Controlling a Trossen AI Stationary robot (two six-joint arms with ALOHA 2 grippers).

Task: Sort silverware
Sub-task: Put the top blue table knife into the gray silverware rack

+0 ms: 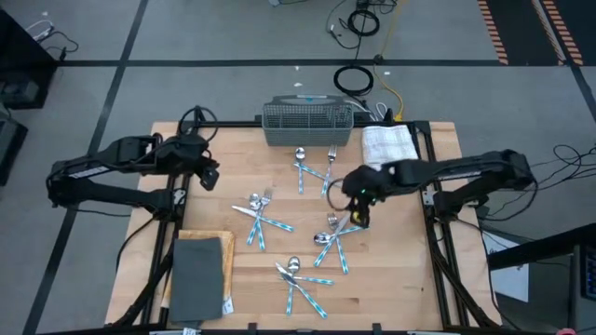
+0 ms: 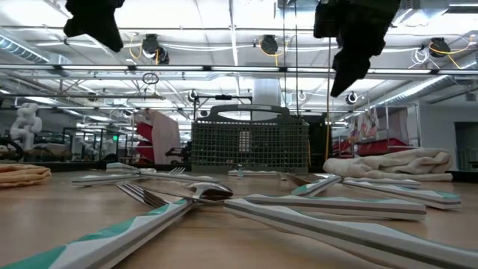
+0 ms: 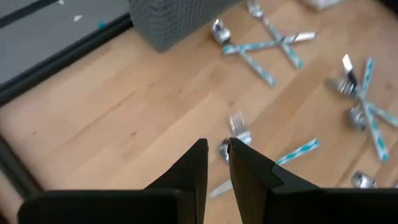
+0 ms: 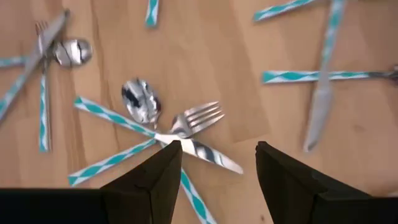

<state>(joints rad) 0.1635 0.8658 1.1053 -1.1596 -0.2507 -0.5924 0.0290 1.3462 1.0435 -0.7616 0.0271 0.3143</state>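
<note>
- The table (image 1: 391,279) is pale wood planks in a black frame, on a grey floor with dark lines; behind it the room runs deep, with shelving and bright ceiling lights.
- One grey mesh basket (image 1: 308,121) stands at the far edge, one white towel (image 1: 388,144) beside it, one dark grey mat (image 1: 198,274) at the near left corner.
- The silverware (image 1: 263,216) lies in four loose heaps, pieces crossed over each other, so handles point every way; an exact count is not possible from here.
- The right claw (image 1: 358,213) hangs just above one heap, fingers about half open, empty. Directly under it a spoon (image 4: 140,101), fork (image 4: 196,117) and knife (image 4: 205,154) fan out from one crossing point.
- The left claw (image 1: 210,177) waits over bare wood, well left of the heaps, fingers (image 3: 198,168) nearly together with a thin gap, holding nothing.
</note>
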